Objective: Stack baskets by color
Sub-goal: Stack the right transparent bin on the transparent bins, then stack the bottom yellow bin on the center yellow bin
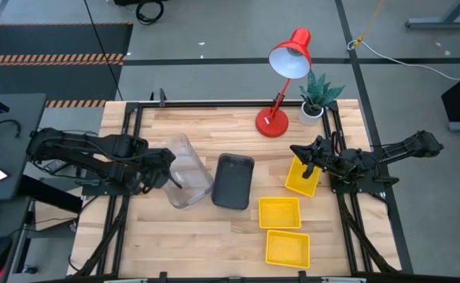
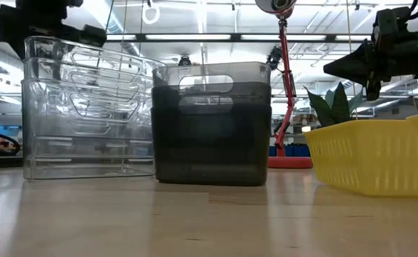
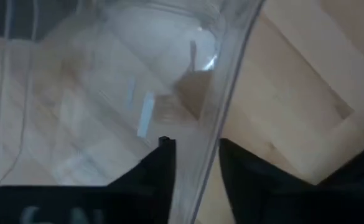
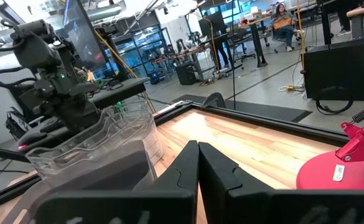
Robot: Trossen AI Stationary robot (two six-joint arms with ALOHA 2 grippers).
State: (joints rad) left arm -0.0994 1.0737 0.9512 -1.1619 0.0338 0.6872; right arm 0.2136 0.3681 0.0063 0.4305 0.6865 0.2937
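Left end effector [image 1: 169, 174] fingers parted astride clear baskets' [image 1: 187, 171] near wall, desk's left | stack's long axis across the reach | right end effector [image 1: 308, 159] clenched empty, above yellow basket [image 1: 302, 176]

Both arms are matte black, chunky-jointed, with dark cables looped along the left arm [image 1: 72, 153]. The right gripper [image 4: 197, 163] shows two flat, tapered black fingers with smooth faces.
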